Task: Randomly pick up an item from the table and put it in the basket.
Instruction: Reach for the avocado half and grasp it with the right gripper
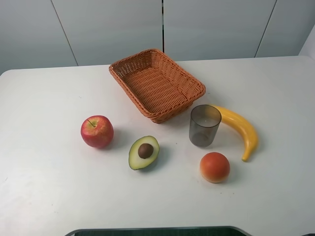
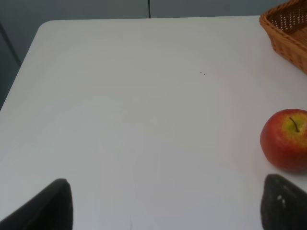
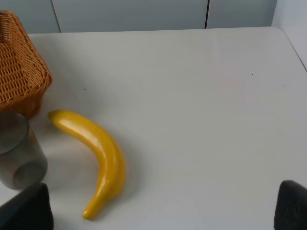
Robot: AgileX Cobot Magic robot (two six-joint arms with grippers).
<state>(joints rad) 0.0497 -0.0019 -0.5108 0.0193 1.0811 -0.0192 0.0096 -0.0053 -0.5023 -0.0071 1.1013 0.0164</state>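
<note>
A halved avocado (image 1: 143,152) with a brown pit lies cut face up on the white table (image 1: 44,182), in front of the empty orange-brown wicker basket (image 1: 156,83). Neither gripper shows in the exterior high view. In the left wrist view my left gripper (image 2: 165,206) is open and empty over bare table, its fingertips (image 2: 50,203) wide apart, with the basket's corner (image 2: 287,28) far off. In the right wrist view my right gripper (image 3: 163,206) is open and empty, its fingertips (image 3: 29,208) wide apart, with the basket's corner (image 3: 19,67) beyond. The avocado is out of both wrist views.
A red apple (image 1: 97,131) lies left of the avocado and shows in the left wrist view (image 2: 285,140). A grey translucent cup (image 1: 204,125), a yellow banana (image 1: 241,129) and an orange-red round fruit (image 1: 214,167) lie to the right. Cup (image 3: 17,153) and banana (image 3: 96,153) show in the right wrist view.
</note>
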